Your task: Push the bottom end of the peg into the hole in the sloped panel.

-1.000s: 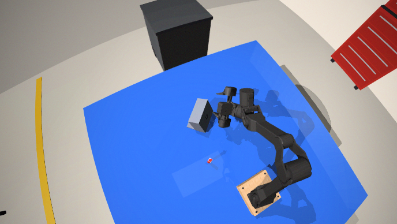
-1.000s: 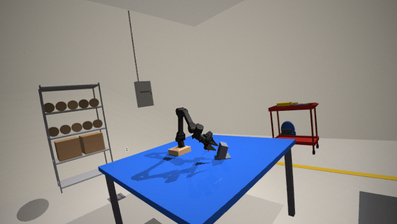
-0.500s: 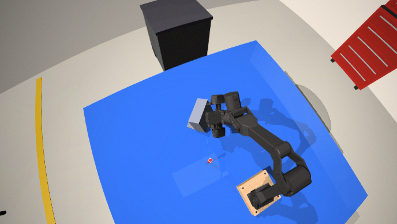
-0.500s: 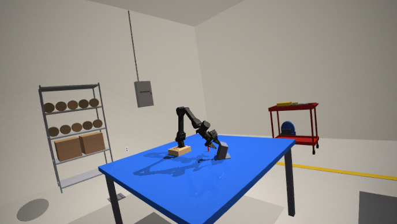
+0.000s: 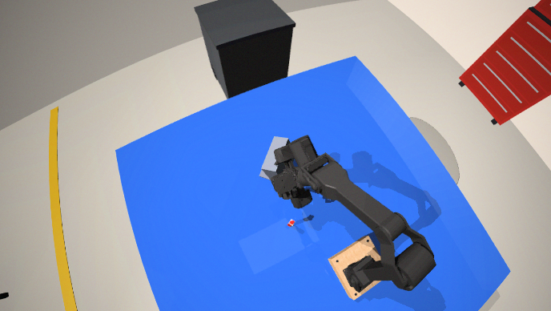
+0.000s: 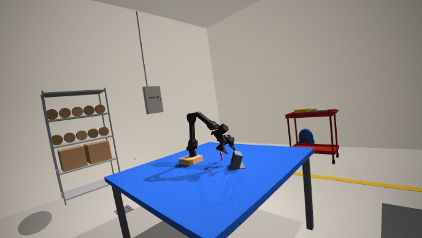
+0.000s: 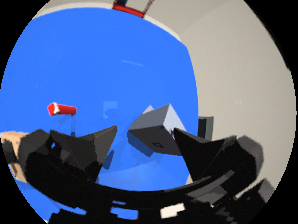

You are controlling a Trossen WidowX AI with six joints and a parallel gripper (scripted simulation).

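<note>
No writing is legible anywhere; the arm bends forward over the table (image 5: 180, 180); its gripper (image 7: 144, 140), spread wide and empty, hangs between the red peg (image 5: 291, 223) and grey panel (image 5: 272, 154).

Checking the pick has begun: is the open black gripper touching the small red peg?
Apart. The top view shows blue table between the gripper and the red peg; its fingers hold nothing.
</note>
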